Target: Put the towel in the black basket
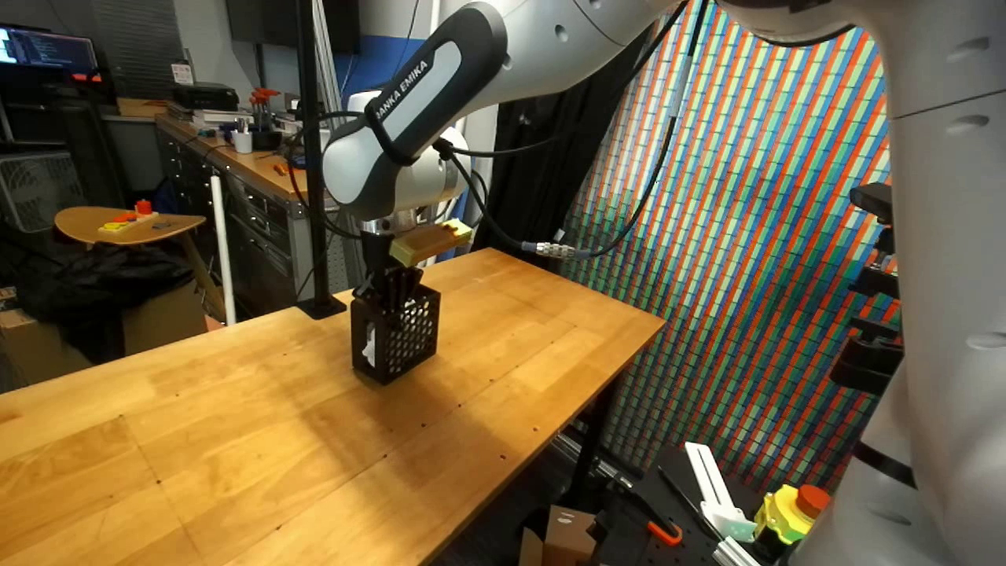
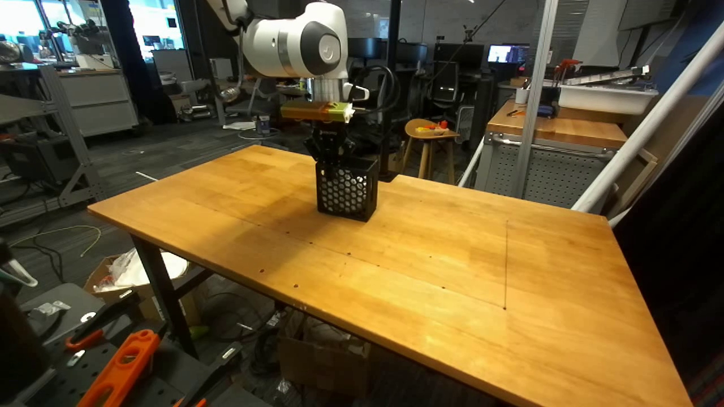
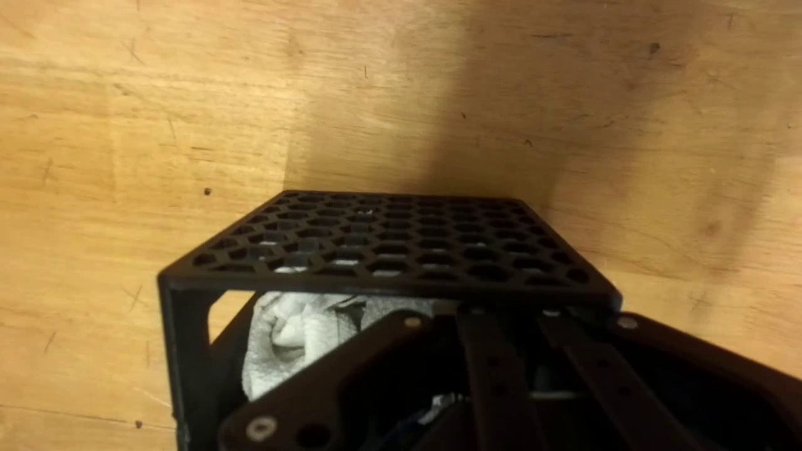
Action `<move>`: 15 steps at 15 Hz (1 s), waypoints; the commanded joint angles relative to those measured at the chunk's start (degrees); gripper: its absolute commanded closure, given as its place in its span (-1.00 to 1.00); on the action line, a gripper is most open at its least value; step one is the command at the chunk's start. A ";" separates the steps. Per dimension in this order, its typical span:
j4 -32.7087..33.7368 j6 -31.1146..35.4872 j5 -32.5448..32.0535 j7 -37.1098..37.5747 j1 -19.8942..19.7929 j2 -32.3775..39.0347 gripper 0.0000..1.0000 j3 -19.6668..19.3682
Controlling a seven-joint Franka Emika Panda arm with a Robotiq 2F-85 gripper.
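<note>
The black basket (image 1: 413,334) with honeycomb side walls stands upright on the wooden table, and it also shows in an exterior view (image 2: 346,195) and in the wrist view (image 3: 388,287). The towel (image 3: 282,344) is white and bunched inside the basket. A bit of the towel (image 1: 369,346) shows through the basket's side opening in an exterior view. My black gripper (image 3: 514,313) points down into the basket's open top, and it shows there in both exterior views (image 1: 399,295) (image 2: 335,165). Its fingertips are hidden behind the basket's rim, so whether they hold the towel cannot be seen.
The wooden table (image 2: 452,254) has a black post with a base (image 1: 318,305) at its back edge, close behind the basket. A workbench (image 2: 565,124) and a small stool (image 2: 424,133) stand beyond the table. Cables hang from the arm.
</note>
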 commanded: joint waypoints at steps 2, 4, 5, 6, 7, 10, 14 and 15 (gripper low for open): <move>2.33 -0.66 3.69 -4.13 -2.93 1.55 0.80 0.97; 3.13 -0.97 3.82 -4.68 -3.47 1.61 0.80 0.74; 3.48 -1.09 3.81 -4.75 -3.74 1.54 0.80 0.66; 3.76 -1.18 3.72 -4.66 -3.94 1.44 0.80 0.58; 3.97 -1.28 3.42 -4.44 -4.00 1.17 0.80 0.45; 4.36 -1.77 2.76 -2.95 -3.66 -0.16 0.79 0.14; 4.40 -1.09 2.45 -2.19 -3.27 0.04 0.74 0.01; 4.55 -1.54 2.45 -1.58 -2.99 -0.48 0.59 0.01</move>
